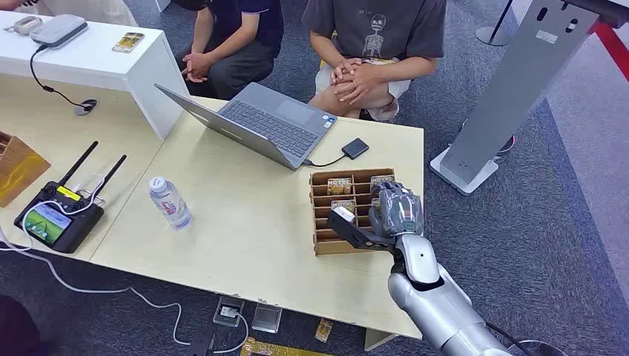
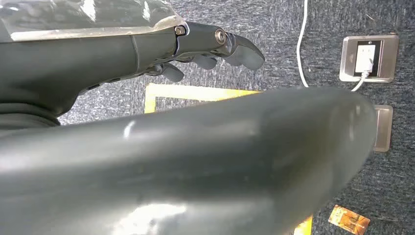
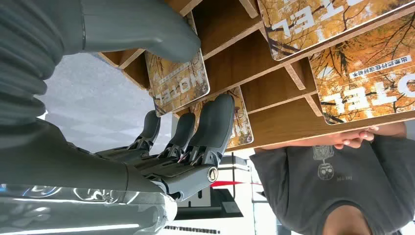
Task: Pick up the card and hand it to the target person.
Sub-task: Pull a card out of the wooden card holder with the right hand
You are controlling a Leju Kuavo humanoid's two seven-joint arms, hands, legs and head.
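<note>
A wooden slotted card box [image 1: 324, 245] stands near the table's right edge and holds several orange "HOTEL" cards. My right hand [image 1: 394, 210] is over the box's right column. In the right wrist view, one card [image 3: 178, 83] stands in its slot between my thumb [image 3: 142, 27] and my bent fingers [image 3: 215, 122]. The thumb overlaps the card's corner, and the fingers lie apart from the thumb. Two people sit behind the table, one in a grey T-shirt [image 1: 374, 37] and one in dark clothes [image 1: 234, 37]. My left hand [image 2: 210, 41] hangs over the floor, holding nothing.
An open laptop [image 1: 259, 122] with a black charger [image 1: 355, 147] lies beyond the box. A water bottle [image 1: 170, 202] and a remote controller [image 1: 56, 219] are to the left. A grey stand [image 1: 512, 89] rises on the right. A floor socket [image 2: 368, 58] and a dropped card [image 2: 348, 219] lie below.
</note>
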